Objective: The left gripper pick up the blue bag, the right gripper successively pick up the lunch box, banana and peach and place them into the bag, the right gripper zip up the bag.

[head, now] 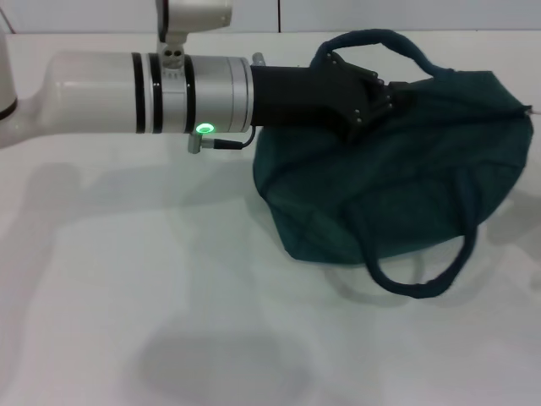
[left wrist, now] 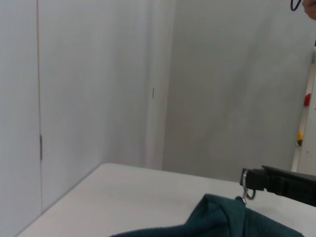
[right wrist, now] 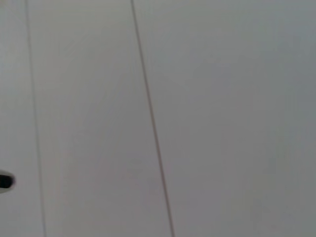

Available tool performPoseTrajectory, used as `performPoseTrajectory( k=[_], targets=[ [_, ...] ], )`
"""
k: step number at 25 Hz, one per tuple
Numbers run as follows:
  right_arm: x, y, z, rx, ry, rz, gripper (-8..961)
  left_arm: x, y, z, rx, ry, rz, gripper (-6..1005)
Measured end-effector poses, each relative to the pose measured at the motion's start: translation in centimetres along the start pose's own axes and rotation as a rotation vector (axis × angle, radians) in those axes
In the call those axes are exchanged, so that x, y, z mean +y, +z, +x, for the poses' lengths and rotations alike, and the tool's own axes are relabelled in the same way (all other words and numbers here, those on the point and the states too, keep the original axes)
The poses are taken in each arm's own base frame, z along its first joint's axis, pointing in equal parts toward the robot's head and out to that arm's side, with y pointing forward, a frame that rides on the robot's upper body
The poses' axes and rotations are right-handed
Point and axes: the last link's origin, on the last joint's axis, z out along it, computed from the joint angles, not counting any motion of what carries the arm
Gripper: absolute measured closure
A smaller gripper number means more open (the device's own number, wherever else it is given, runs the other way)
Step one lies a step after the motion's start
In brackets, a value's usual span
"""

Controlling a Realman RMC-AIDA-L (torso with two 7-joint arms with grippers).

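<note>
The blue bag (head: 397,186) lies on the white table (head: 127,296) at the right, its two strap handles (head: 423,283) looping out at the near and far sides. My left arm reaches across from the left, and my left gripper (head: 399,97) is shut on the bag's upper edge near the far handle. In the left wrist view a peak of the bag's fabric (left wrist: 222,219) rises with a metal zip pull (left wrist: 245,194) beside it. The lunch box, banana and peach are out of view. My right gripper is at the zip pull; its wrist view faces a plain wall.
White wall panels (head: 380,13) stand behind the table's far edge. A green light (head: 204,128) glows on the left arm's wrist. The bag's fabric reaches almost to the right border of the head view.
</note>
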Motion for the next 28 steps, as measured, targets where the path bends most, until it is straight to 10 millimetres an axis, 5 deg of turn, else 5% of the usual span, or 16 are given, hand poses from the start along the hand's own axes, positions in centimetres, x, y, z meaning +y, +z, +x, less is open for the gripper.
performPoseTrajectory(
  k=[21,28],
  targets=[
    [-0.1,1.2,0.5,0.05,0.028,-0.026,937,0.4,1.3,1.4,-0.071,-0.132,-0.078,968],
    [0.1,2.9,0.0,0.021,0.051,-0.069,937,-0.6,1.8,1.3,-0.116,-0.152,-0.011,747]
  ],
)
